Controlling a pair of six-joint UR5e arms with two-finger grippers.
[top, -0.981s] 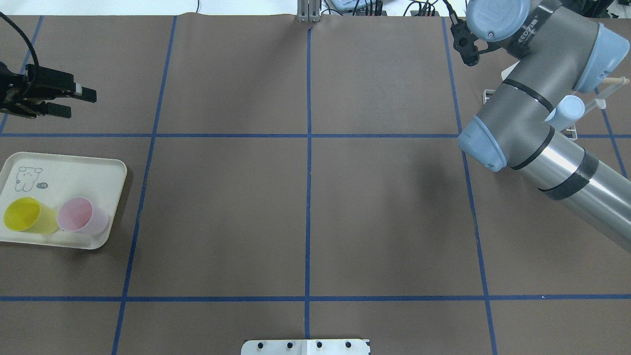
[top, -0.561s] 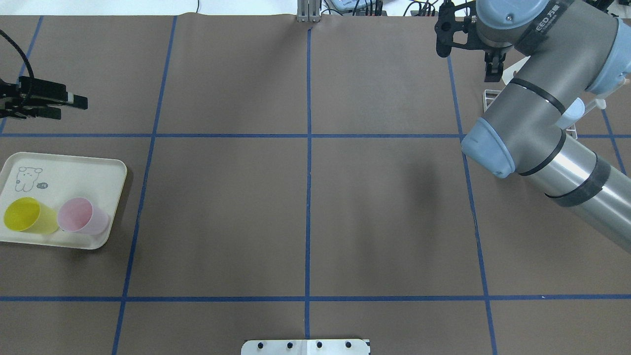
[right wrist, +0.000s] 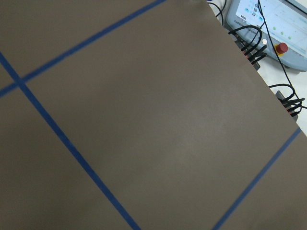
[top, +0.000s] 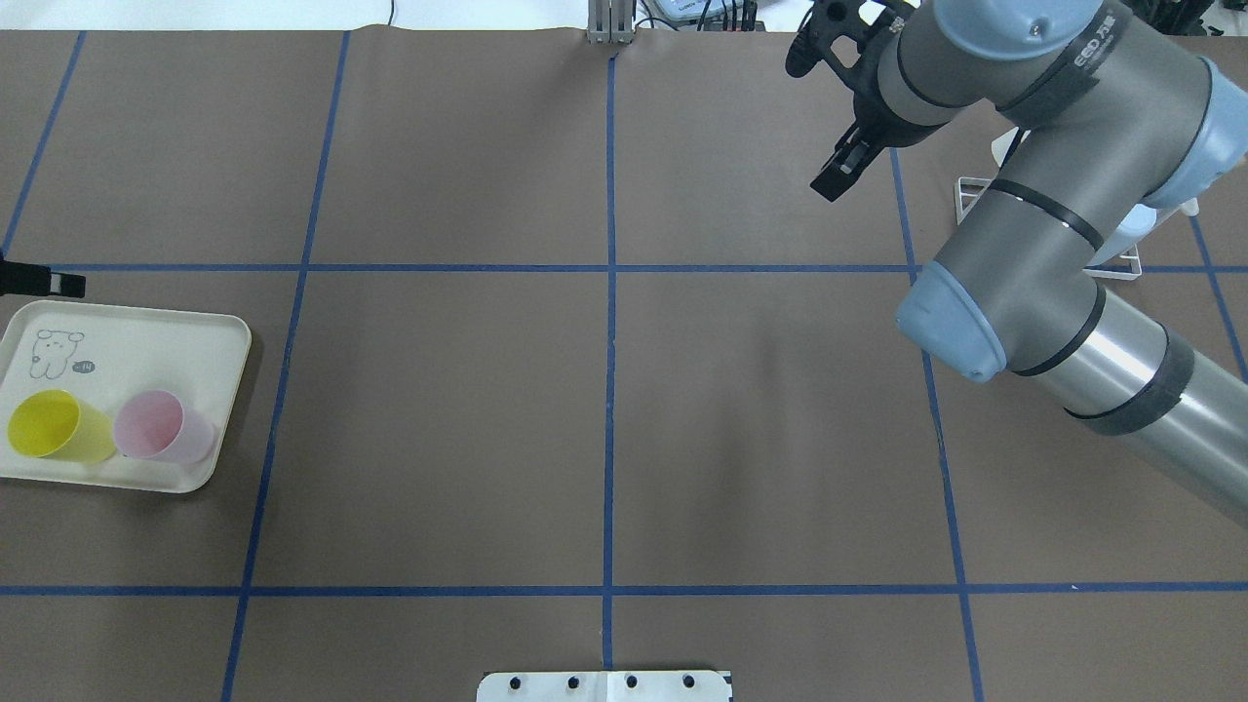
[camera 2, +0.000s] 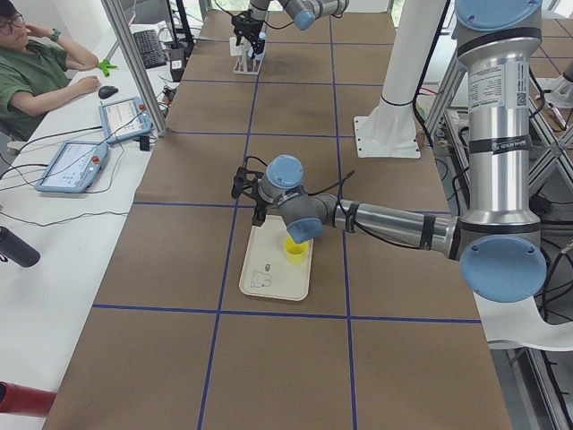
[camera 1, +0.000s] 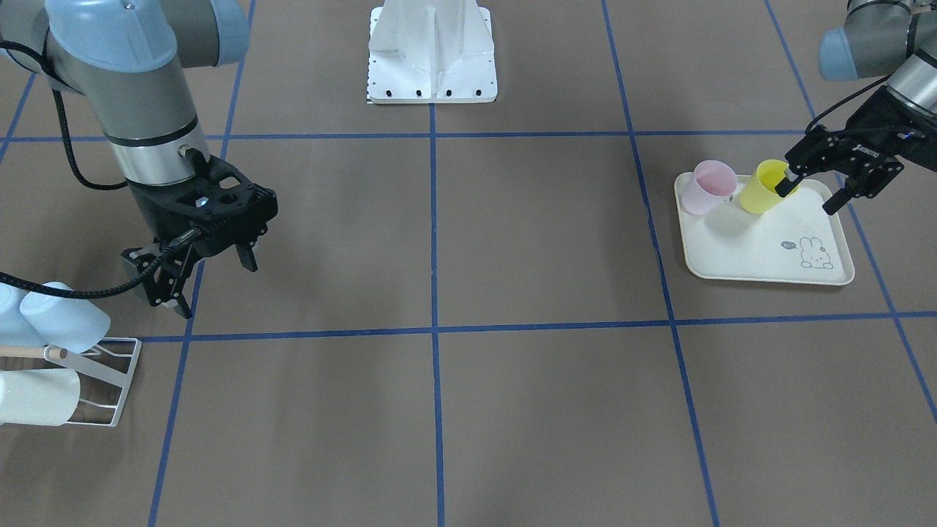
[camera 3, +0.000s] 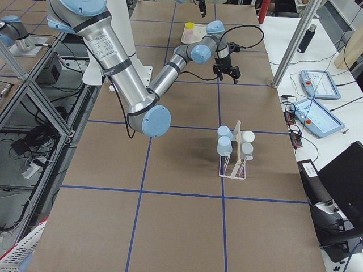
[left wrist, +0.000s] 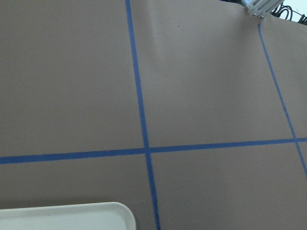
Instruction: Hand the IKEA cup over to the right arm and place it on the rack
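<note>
Two IKEA cups, one yellow [camera 1: 761,188] and one pink [camera 1: 708,188], lie on the cream rabbit-printed tray [camera 1: 747,252]. In the overhead view the yellow cup [top: 54,426] and the pink cup [top: 161,427] sit at the tray's near end. My left gripper [camera 1: 809,196] hangs open over the tray's far edge, holding nothing and apart from both cups. My right gripper [camera 1: 212,282] is open and empty, a short way from the white wire rack [camera 1: 102,380]. That rack carries light blue cups [camera 1: 62,316] and a white one [camera 1: 33,395]; my right arm hides most of it in the overhead view.
The white robot base [camera 1: 432,51] stands at the middle of the table's robot side. A person [camera 2: 36,72] sits at a side desk with tablets [camera 2: 72,166] beyond the table's far edge. Blue tape lines cross the brown table cover [top: 604,409].
My left gripper has moved toward the tray and nearly left the overhead view. My right gripper has swung away from the rack toward the table's middle.
</note>
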